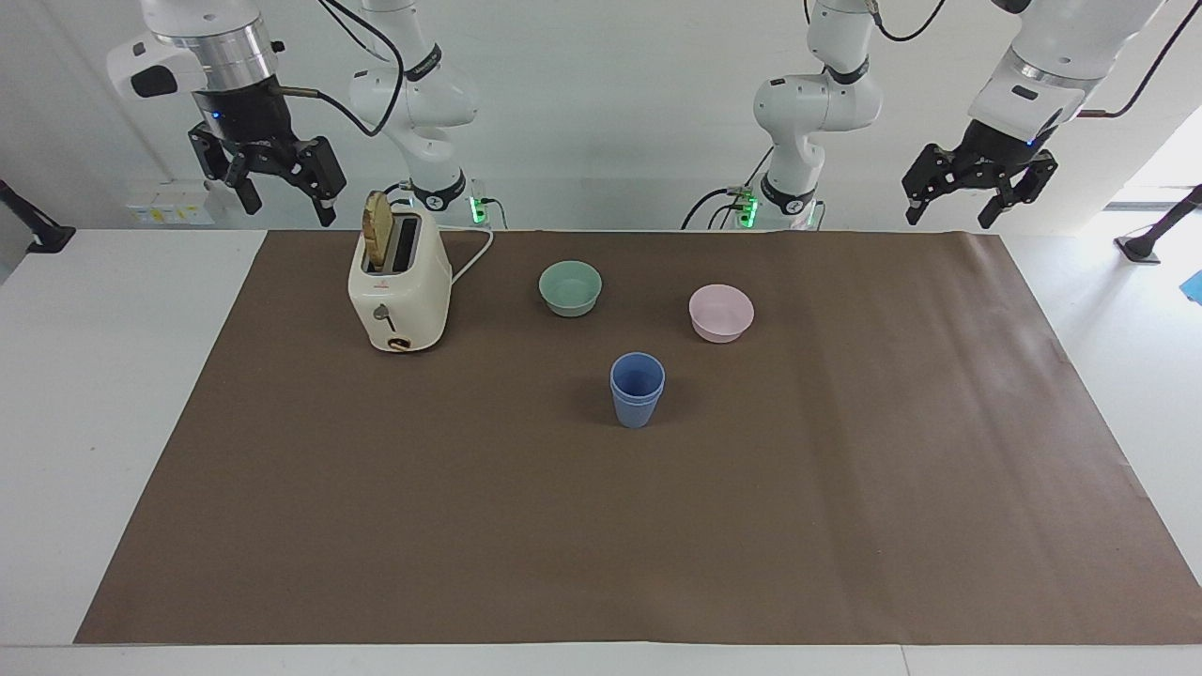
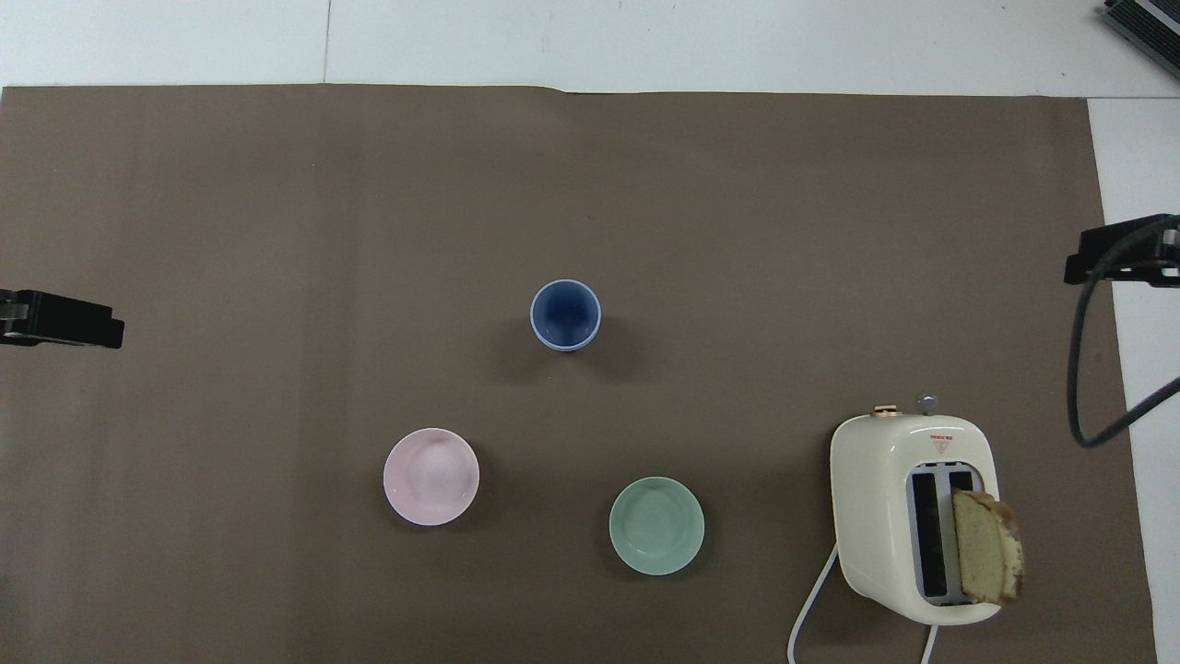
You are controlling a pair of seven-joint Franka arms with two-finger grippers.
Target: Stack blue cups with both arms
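Observation:
The two blue cups (image 1: 637, 390) stand nested one inside the other, upright, in the middle of the brown mat; from above they show as a single blue ring (image 2: 565, 315). My right gripper (image 1: 289, 211) hangs open and empty, high over the table edge beside the toaster, and only its tip (image 2: 1120, 254) enters the overhead view. My left gripper (image 1: 948, 218) waits open and empty, raised above the mat's corner at the left arm's end, its tip (image 2: 60, 318) just showing from above. Neither gripper touches the cups.
A cream toaster (image 1: 399, 282) with a bread slice (image 1: 378, 230) in one slot stands toward the right arm's end. A mint-green bowl (image 1: 570, 287) and a pink bowl (image 1: 720, 312) sit nearer to the robots than the cups. The brown mat (image 1: 601, 526) covers the table.

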